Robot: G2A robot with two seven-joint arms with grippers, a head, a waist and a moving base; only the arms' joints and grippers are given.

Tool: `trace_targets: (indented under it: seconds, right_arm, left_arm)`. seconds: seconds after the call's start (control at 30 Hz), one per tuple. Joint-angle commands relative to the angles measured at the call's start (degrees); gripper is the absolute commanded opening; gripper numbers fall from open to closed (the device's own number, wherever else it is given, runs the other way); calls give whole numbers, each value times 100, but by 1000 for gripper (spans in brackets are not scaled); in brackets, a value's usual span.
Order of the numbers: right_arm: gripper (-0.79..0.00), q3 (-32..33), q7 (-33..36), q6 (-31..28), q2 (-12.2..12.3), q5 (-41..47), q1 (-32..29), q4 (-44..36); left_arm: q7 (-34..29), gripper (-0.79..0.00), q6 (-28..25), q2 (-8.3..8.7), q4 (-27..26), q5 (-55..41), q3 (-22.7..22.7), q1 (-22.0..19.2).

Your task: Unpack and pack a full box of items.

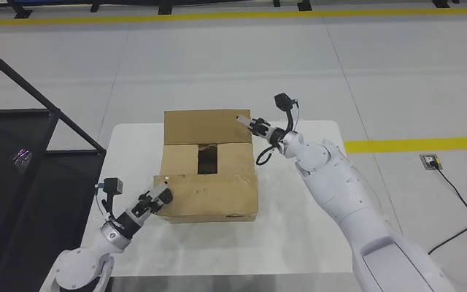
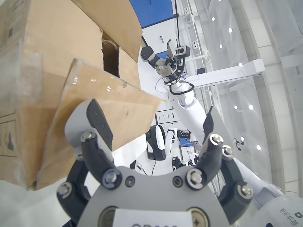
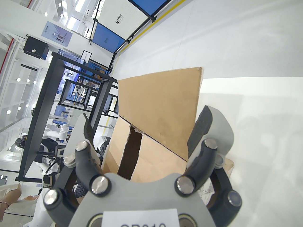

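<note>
top view: the box [image 1: 208,175] sits between my wide-open left gripper [image 1: 159,197] and my right gripper [image 1: 252,123], also spread.
left wrist: the near flap [image 2: 106,100] has its corner against one jaw; i think a shallow pinch could tear it.
right wrist: the far flap [image 3: 161,100] is just ahead; pushing may slide the box.

A brown cardboard box [image 1: 235,162] is seen upright between the claws. Its near flap [image 1: 211,197] is folded outward at the left claw [image 1: 163,195], its far flap [image 1: 204,125] is raised at the right claw [image 1: 248,123], and a dark gap is left between the inner flaps [image 1: 179,159].
</note>
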Motion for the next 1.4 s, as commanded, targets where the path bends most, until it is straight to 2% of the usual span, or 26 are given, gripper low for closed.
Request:
trace_targets:
  seconds: [0.0, 0.4, 0.93, 0.97, 1.07, 1.23, 1.37]
  right_arm:
    - [0, -25, -232, 189, -26, -105, 41, 86]
    - [0, 116, 276, 72, -207, 390, 260, 777]
    - [0, 128, 320, 56, -220, 436, 256, 789]
    - [0, 128, 320, 56, -220, 436, 256, 789]
    - [0, 128, 320, 56, -220, 436, 256, 789]
    - [0, 128, 320, 56, -220, 436, 256, 789]
    - [0, 163, 210, 245, -174, 371, 44, 459]
  left_arm:
    - [38, 0, 73, -6, 37, -53, 14, -25]
    - [318, 0, 373, -54, 135, 78, 246, -210]
    - [316, 0, 366, -56, 134, 74, 250, -208]
    - [340, 0, 262, -55, 76, -8, 189, -187]
    - [271, 0, -218, -32, -176, -396, -225, 244]
    - [305, 0, -404, -23, -553, -737, -620, 635]
    - [595, 0, -542, -36, -684, -770, -831, 798]
